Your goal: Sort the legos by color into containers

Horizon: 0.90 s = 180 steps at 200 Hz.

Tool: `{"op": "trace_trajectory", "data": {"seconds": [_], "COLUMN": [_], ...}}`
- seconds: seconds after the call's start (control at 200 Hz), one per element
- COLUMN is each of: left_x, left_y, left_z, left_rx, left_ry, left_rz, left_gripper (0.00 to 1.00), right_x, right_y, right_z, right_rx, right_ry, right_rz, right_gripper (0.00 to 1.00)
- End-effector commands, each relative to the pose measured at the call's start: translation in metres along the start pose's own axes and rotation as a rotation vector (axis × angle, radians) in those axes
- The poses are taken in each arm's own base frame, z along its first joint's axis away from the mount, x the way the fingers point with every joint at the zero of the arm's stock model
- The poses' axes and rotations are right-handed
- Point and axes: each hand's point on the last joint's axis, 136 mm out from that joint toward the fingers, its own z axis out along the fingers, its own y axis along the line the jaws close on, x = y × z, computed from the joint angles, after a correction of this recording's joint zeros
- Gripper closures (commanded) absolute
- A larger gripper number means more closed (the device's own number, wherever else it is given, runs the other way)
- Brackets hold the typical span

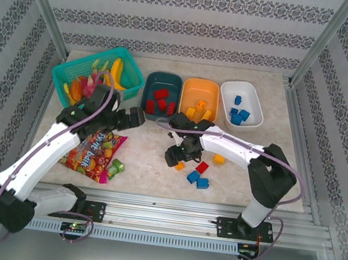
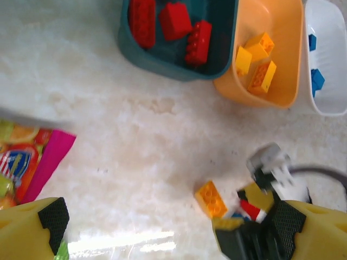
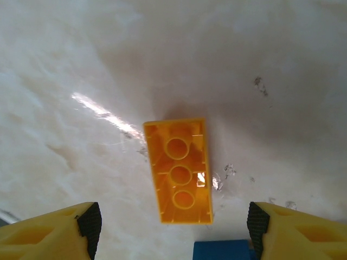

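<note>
orange lego point(image 3: 179, 170) (hollow side up) lies on the table inside the spread right tool point(image 3: 173, 222); left tool point(image 2: 171, 219) released, empty.

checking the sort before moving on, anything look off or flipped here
The orange brick loose on the table lies upside down, hollow underside and tubes facing up. Otherwise the teal tub holds reds, the orange tub oranges, the white tub blues; other bricks still lie loose on the table.
</note>
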Motion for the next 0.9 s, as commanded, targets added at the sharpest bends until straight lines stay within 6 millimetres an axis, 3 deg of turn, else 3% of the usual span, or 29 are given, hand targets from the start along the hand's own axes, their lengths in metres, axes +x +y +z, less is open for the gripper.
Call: {"op": "trace_trajectory", "data": {"seconds": [0.0,0.315,0.55,0.689,0.894], "left_x": [0.024,0.067,0.071,0.06,0.034], "left_y": [0.003,0.027,0.027,0.013,-0.014], "left_z": [-0.014,-0.036,-0.038,-0.036,-0.025], "left_rx": [0.059,0.114,0.137,0.185,0.246], "left_ry": [0.023,0.042,0.035,0.019,-0.019], "left_rz": [-0.033,-0.061,-0.062,-0.053,-0.024], "left_gripper": [0.0,0.0,0.0,0.01,0.01], "right_x": [-0.002,-0.003,-0.002,-0.017,-0.076], "right_y": [-0.004,-0.007,-0.008,-0.011,-0.043], "right_z": [0.007,0.034,0.037,0.01,-0.071], "right_rx": [0.04,0.09,0.114,0.129,0.065], "right_ry": [0.037,0.103,0.098,0.011,-0.245], "right_rz": [-0.024,-0.024,-0.013,0.015,0.206], "right_gripper": [0.29,0.45,0.65,0.73,0.76]}}
